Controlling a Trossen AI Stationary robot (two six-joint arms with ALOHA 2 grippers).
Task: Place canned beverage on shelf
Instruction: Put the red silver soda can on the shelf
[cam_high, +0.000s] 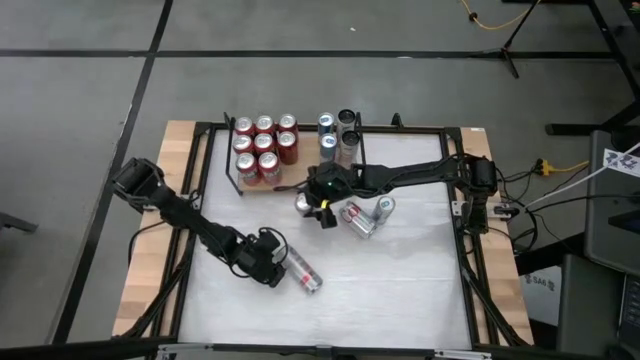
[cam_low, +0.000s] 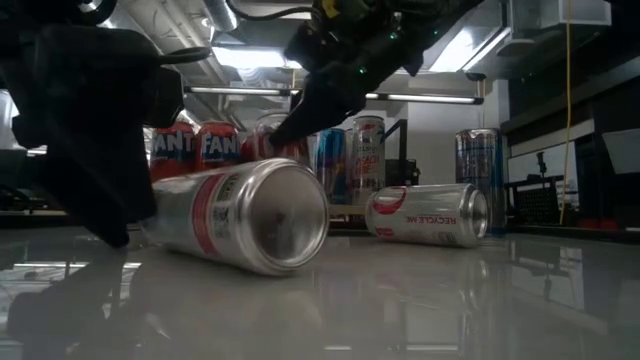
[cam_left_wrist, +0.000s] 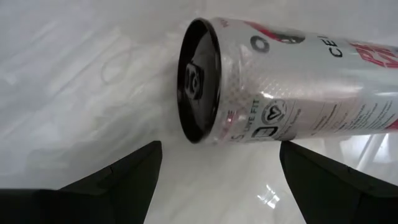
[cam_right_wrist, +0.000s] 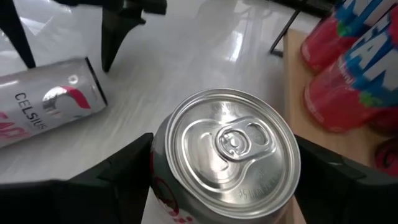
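Robotics lab (tripod (cam_high: 512, 40), loose cables (cam_high: 545, 170))

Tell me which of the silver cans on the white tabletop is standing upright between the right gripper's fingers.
The silver can beside the shelf's front corner, upright between the right gripper's open fingers. Of the other two nearby, one lies tipped over and one stands upright; a third lies by the left gripper.

A grey concrete floor (cam_high: 90, 110) spreads around the table, crossed by dark seams. A tripod leg (cam_high: 510, 45) and a yellow cable (cam_high: 495, 20) lie on it at the far side. Overhead, long strip lights (cam_low: 240, 55) glow against the ceiling. To one side stands a dark rack (cam_low: 590, 160) with loose wires (cam_high: 545, 170).
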